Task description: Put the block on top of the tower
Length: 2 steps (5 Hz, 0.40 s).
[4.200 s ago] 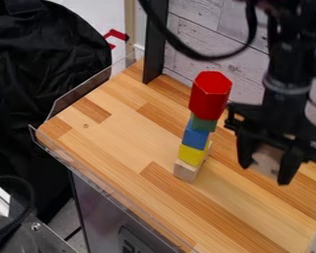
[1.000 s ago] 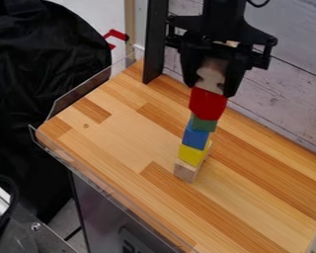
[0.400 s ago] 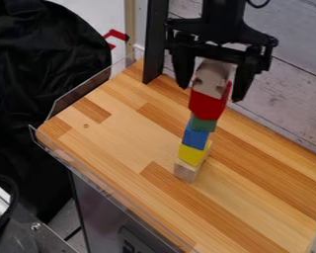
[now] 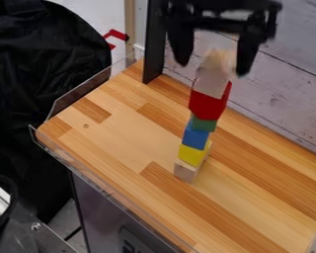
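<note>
A black two-finger gripper (image 4: 212, 69) hung with its fingers spread wide, their tips either side of a pale wooden block (image 4: 212, 79). That block stood just under the hand, atop a red block (image 4: 208, 104). Farther below came a green block (image 4: 203, 123), blue block (image 4: 195, 139), yellow block (image 4: 192, 154) and plain wooden base block (image 4: 185, 171).
</note>
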Motion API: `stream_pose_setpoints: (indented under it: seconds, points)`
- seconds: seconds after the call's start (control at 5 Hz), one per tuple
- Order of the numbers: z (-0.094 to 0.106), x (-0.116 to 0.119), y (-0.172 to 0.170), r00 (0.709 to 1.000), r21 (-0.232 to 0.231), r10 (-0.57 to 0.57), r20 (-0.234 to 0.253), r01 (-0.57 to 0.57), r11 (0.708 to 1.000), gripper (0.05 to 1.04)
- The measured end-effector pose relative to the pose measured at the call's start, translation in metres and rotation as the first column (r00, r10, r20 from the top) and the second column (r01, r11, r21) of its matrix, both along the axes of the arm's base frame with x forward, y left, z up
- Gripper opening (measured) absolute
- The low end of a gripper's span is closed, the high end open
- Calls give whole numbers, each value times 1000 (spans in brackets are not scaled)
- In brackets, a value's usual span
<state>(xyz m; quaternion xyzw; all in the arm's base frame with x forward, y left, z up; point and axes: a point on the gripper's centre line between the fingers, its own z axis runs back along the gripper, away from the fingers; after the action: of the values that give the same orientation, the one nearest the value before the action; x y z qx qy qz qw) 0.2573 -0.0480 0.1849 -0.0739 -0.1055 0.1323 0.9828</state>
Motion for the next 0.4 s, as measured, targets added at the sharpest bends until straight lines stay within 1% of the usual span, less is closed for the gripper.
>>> stream_pose_setpoints:
  seconds: [0.2,0.4]
  points:
    - [13,-2,-1,999,-3,-13,34,13,1000,999]
    - [10,-10,-18,995,33,-96,15,96,995,999]
